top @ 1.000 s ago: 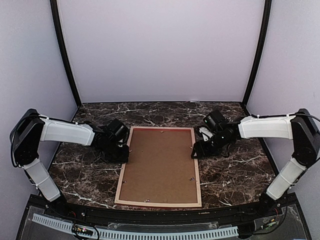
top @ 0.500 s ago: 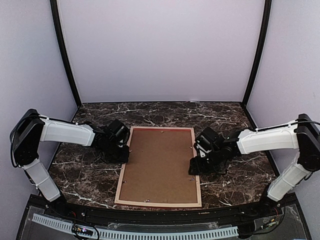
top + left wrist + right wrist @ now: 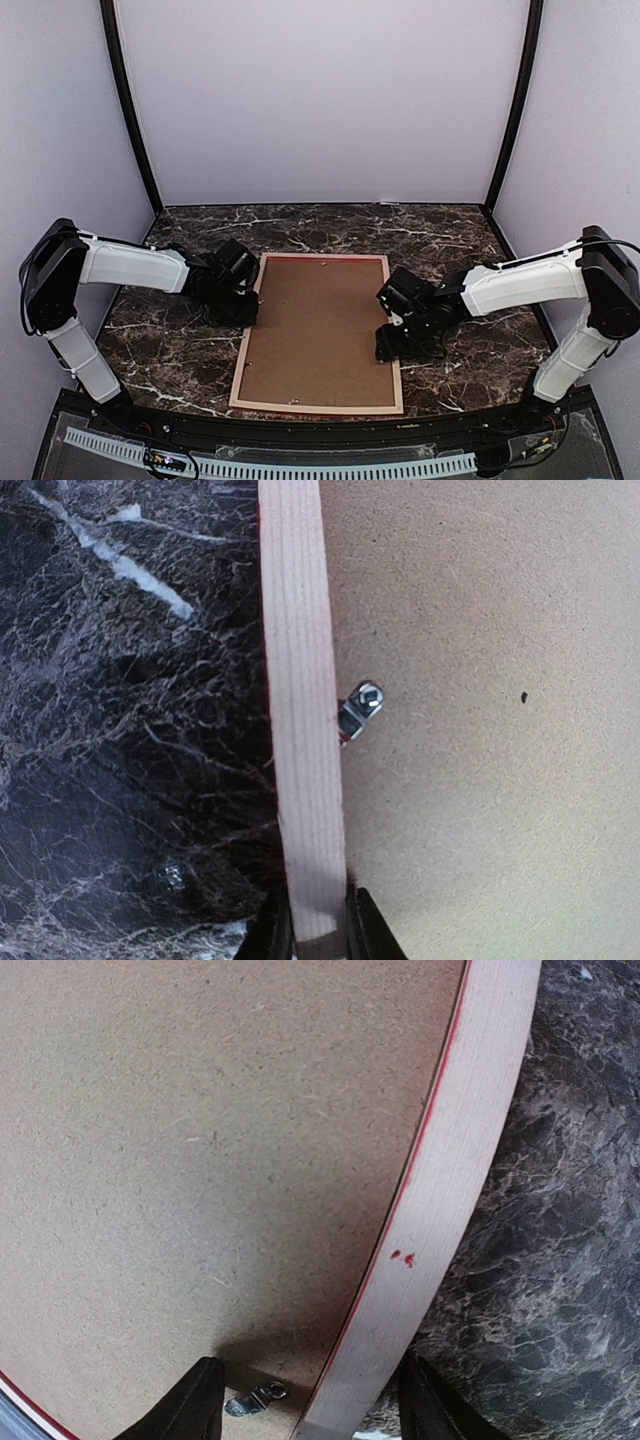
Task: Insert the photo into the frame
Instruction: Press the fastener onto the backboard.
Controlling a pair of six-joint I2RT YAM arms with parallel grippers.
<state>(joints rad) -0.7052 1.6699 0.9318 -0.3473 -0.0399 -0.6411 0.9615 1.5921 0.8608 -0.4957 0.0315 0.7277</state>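
Observation:
The frame (image 3: 249, 335) lies face down on the marble table, its pale wood back up, with a brown backing board (image 3: 320, 325) inside it. The photo is hidden. My left gripper (image 3: 250, 301) is shut on the left rail (image 3: 300, 700), one finger on either side of the wood (image 3: 320, 925). My right gripper (image 3: 386, 345) hangs open over the right rail (image 3: 450, 1180). One of its fingers (image 3: 195, 1400) is above the board beside a small metal clip (image 3: 255, 1398). The other finger (image 3: 432, 1408) is just outside the rail.
Another metal clip (image 3: 360, 708) sits against the left rail on the board (image 3: 480, 730). Dark marble tabletop (image 3: 180, 350) surrounds the frame. Lilac walls and black corner posts (image 3: 130, 110) close in the back and sides.
My right arm has slid along the right rail toward the near edge, and its jaws have narrowed slightly. The left arm and the frame have not moved.

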